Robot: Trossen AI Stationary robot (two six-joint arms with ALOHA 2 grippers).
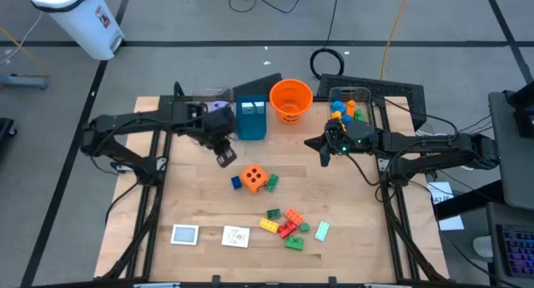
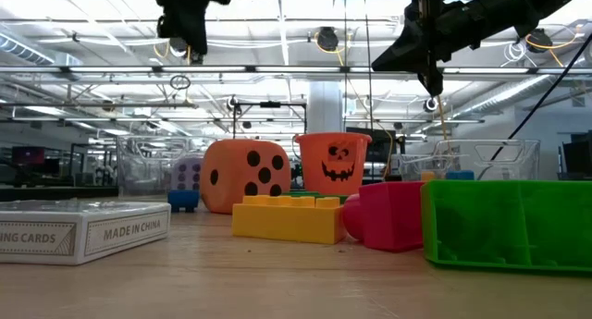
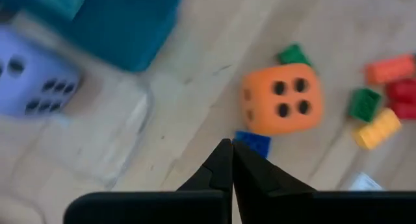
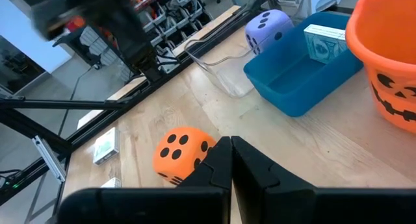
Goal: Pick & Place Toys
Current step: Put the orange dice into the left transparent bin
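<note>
I am logging the table (image 1: 200,263) as it is lying under the overhead camera.

Left gripper (image 1: 225,159): hanging above the left half of the table, near the far edge, just on the near side of the teal box (image 1: 251,118). Its jaws are pressing together and holding nothing; from its wrist camera the fingertips (image 3: 229,160) are meeting in a point.

Right gripper (image 1: 324,154): hovering over the right half, beside the clear bin (image 1: 350,104) at the far right corner. Its jaws are likewise closed on nothing.

Orange die (image 1: 254,178): sitting near the centre of the table, between the two grippers and apart from both. A blue brick (image 1: 237,183) is lying against its left side, a green brick (image 1: 272,183) against its right.

Purple die (image 1: 219,106): resting at the far edge, left of the teal box, apparently inside a clear bin (image 4: 224,71).

Brick cluster (image 1: 286,224): yellow, red, orange and green pieces are lying bunched toward the near edge, right of centre. Knobby toy pieces are filling the far right bin.

White cards: one (image 1: 184,234) is lying near the near left corner, another (image 1: 236,236) just to its right.

Orange bucket (image 1: 290,100): standing at the far edge, between the teal box and the right bin.
</note>
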